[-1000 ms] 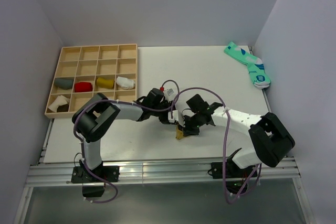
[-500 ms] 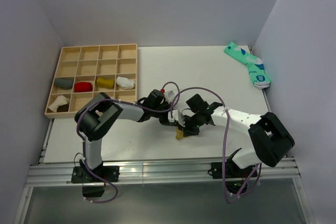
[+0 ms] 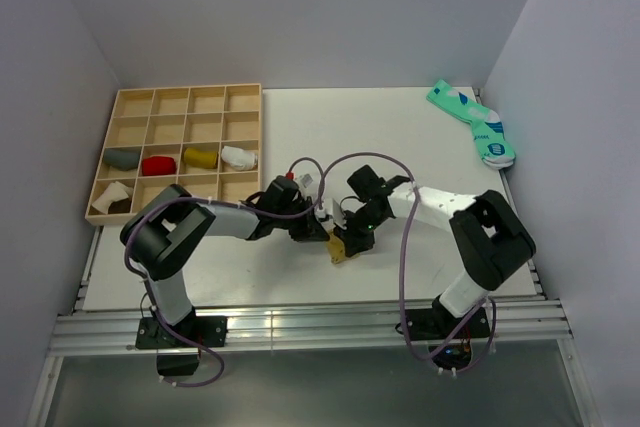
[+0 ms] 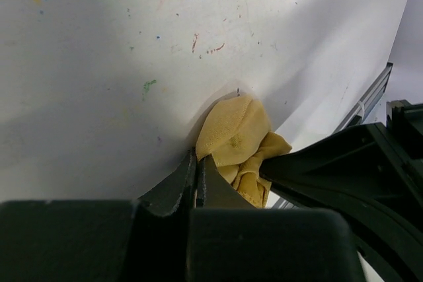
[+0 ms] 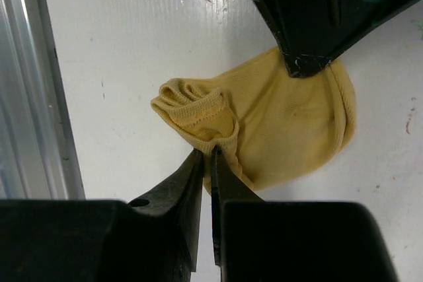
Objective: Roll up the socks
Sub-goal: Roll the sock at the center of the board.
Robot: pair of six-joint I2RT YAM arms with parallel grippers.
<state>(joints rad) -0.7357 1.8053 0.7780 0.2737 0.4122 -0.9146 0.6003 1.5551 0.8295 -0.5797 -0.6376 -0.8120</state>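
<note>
Seen from above, two black-and-white robot arms reach inward and meet over a small mustard-yellow ankle sock (image 3: pixel 341 251) lying near the front middle of a white tabletop (image 3: pixel 400 147); from this height the sock is only a small yellow scrap under the black fingers. The right wrist view shows far more: the sock (image 5: pixel 291 123) lies flat with its rounded toe to the right and its cuff bunched into folds on the left, and the right end effector (image 5: pixel 206 158) is closed on a thin fold of that cuff. In the same view the dark tip of the left end effector (image 5: pixel 304 64) presses down on the sock's upper edge. The left wrist view shows the left end effector (image 4: pixel 197 163) with its fingers fully together, the tips against the rim of the crumpled sock (image 4: pixel 234 138); whether any fabric is caught between them cannot be told. This view shows small flecks of red, green and blue paint on the tabletop. The overhead view alone shows the surroundings. A shallow wooden tray (image 3: pixel 186 88) divided into square compartments sits at the far left, holding rolled socks: grey (image 3: pixel 123 158), red (image 3: pixel 158 164), mustard (image 3: pixel 200 157) and white (image 3: pixel 238 156) in one row, and a pale one (image 3: pixel 112 197) in the row nearer the arms. A pair of teal-and-white socks (image 3: pixel 472 122) lies in the far right corner. An aluminium rail (image 3: pixel 300 322) runs along the near edge, and plain pale grey walls enclose three sides.
</note>
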